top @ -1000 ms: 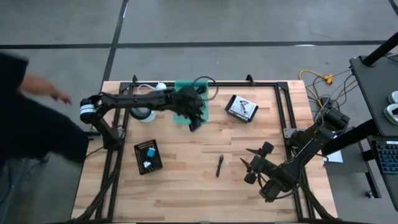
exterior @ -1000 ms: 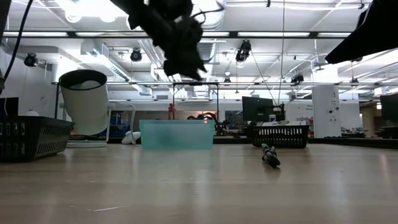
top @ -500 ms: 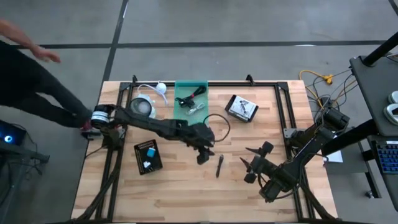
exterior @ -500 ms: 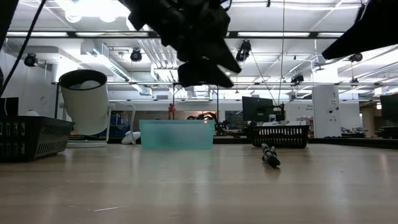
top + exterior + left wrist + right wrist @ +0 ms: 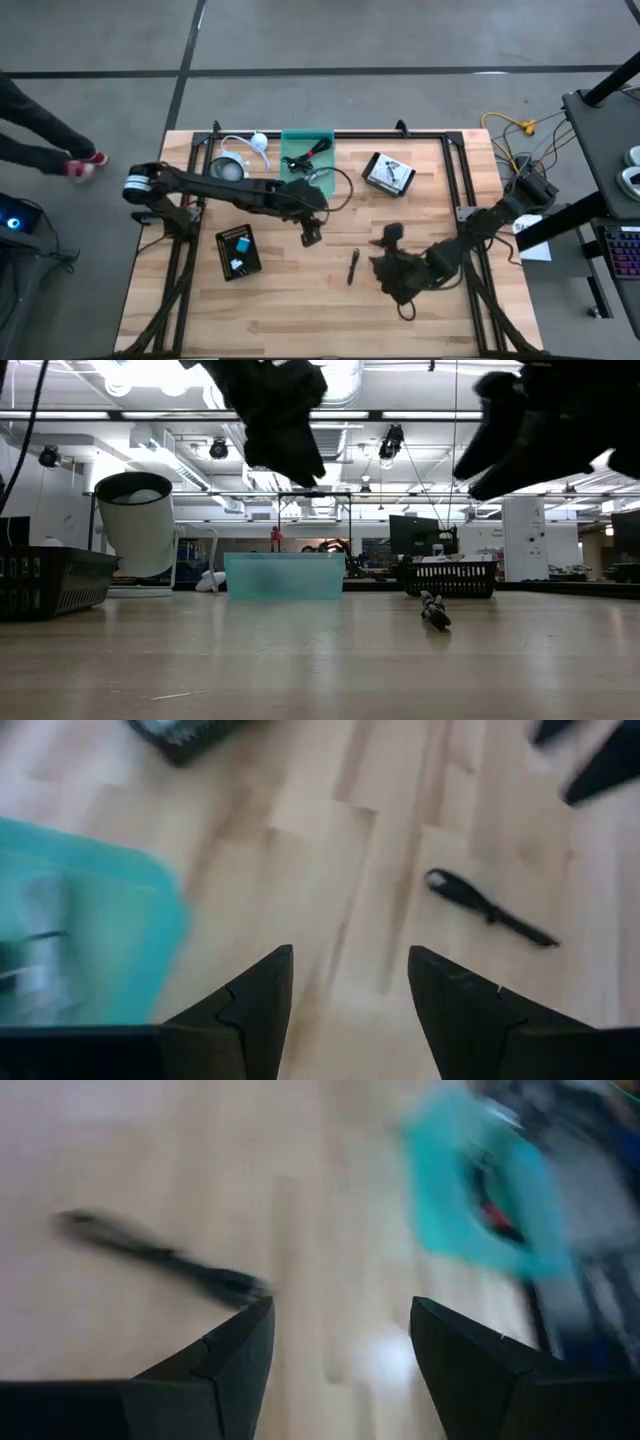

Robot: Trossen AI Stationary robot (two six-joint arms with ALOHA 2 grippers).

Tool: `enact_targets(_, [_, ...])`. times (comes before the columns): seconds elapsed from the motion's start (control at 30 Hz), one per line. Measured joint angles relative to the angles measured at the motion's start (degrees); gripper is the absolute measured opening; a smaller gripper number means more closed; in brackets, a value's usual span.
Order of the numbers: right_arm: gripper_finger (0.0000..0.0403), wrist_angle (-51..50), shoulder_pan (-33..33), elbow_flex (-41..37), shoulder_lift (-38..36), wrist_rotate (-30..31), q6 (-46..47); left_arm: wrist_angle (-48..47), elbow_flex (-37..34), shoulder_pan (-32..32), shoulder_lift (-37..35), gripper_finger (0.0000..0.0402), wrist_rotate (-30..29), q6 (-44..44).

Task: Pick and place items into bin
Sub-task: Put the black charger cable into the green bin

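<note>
A black pen-like stick (image 5: 353, 267) is flanked on the tabletop (image 5: 300, 310) by two empty hands. The left hand (image 5: 310, 236) is held released at its ten o'clock, the right hand (image 5: 385, 268) released at three o'clock.

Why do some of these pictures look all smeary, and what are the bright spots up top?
Right wrist view: the teal bin and the black pen-like stick are streaked by motion blur. Left wrist view: softer blur, though the stick stays readable. Low view: ceiling lights glare white, so both arms show as dark silhouettes. High view: evenly lit and sharp.
</note>
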Motion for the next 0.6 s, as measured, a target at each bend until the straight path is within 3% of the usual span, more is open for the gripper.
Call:
enact_targets(0.1, [0.0219,5.51,-2.96,0.00,-0.05,-15.65,-14.10,-2.26,-0.34,-0.04,-4.17,0.0183,-4.17,0.76])
enact_targets(0.2, [0.0219,10.47,-6.60,0.00,0.28,-29.46,-21.23,-3.27,-1.28,-0.04,-8.23,0.0183,-7.72,0.77])
enact_targets(0.37, [0.0219,12.12,-10.79,0.06,0.39,-34.64,-29.44,-3.51,-1.89,0.00,-13.88,0.0183,-10.07,0.80])
enact_targets(0.5, [0.0219,13.74,-14.03,0.02,1.28,-44.97,-34.35,-3.82,-2.25,-0.02,-16.58,0.0183,-11.56,1.55])
enact_targets(0.6, [0.0219,15.18,-16.00,0.02,2.98,-47.62,-36.99,-3.67,-3.12,-0.02,-17.47,0.0183,-12.40,2.73])
